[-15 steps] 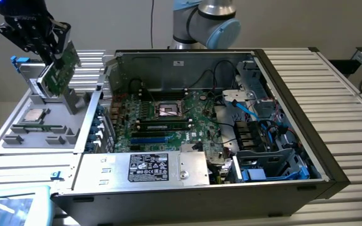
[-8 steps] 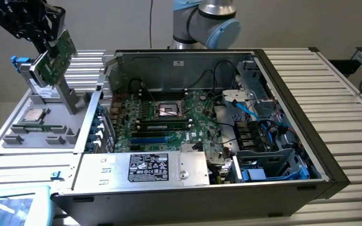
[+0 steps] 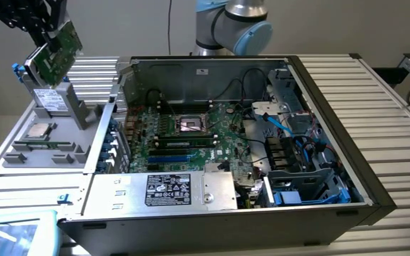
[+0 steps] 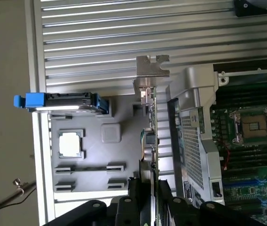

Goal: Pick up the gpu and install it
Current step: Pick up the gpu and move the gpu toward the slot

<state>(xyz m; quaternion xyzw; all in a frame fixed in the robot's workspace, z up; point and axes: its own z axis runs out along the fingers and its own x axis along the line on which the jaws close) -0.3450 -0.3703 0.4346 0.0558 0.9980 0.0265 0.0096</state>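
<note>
The gpu (image 3: 57, 52) is a green circuit board with a silver bracket, lifted clear above the grey parts tray (image 3: 84, 114) at the exterior view's left. My gripper (image 3: 47, 31) is shut on its upper end. In the wrist view the gpu (image 4: 151, 117) appears edge-on with its metal bracket (image 4: 151, 66) at the far end, and the black fingers (image 4: 136, 197) clamp it from both sides around my gripper (image 4: 151, 190). The open computer case (image 3: 347, 160), with its motherboard (image 3: 183, 140), lies to the exterior view's right of the card.
A silver hard drive (image 3: 48, 100) with blue rails (image 4: 29, 100) stands upright in the tray just below the card. A CPU (image 3: 40, 129) and a RAM stick (image 3: 45, 144) lie in the tray. The case's side wall (image 4: 192, 136), power supply (image 3: 169, 191) and blue cables (image 3: 276, 125) crowd the case.
</note>
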